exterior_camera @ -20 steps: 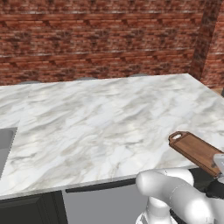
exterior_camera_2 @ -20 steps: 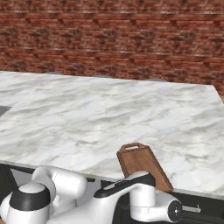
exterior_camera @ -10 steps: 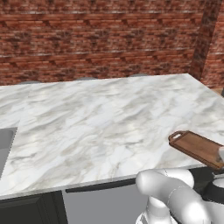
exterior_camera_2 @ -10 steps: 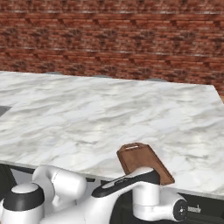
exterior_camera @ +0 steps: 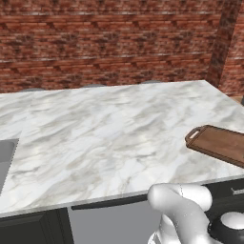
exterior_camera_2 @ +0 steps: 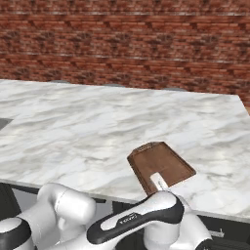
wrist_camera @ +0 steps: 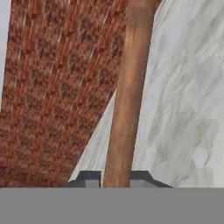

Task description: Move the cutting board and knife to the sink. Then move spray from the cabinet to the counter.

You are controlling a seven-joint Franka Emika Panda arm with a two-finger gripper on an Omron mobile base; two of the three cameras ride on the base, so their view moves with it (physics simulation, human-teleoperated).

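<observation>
The cutting board (exterior_camera: 220, 143) is a reddish-brown wooden tray with a loop handle, at the counter's (exterior_camera: 95, 133) near right edge. The right base view shows the cutting board (exterior_camera_2: 161, 166) with my arm just below its near end. In the hand view my gripper (wrist_camera: 117, 177) is shut on the cutting board's (wrist_camera: 127, 96) thin rim, one dark fingertip (wrist_camera: 89, 177) on each side. A grey corner of the sink (exterior_camera: 6, 157) shows at the far left. The knife, spray and cabinet are out of view.
A red brick wall (exterior_camera: 109, 43) runs behind the white marble counter (exterior_camera_2: 73, 122). Dark drawer fronts (exterior_camera: 109, 221) sit under the counter's front edge. My white arm (exterior_camera_2: 136, 219) crosses low in front of the drawers.
The jaws have closed onto the board's rim. The board has shifted slightly upward in both base views while the counter stays put. The arm has dropped lower in those views.
</observation>
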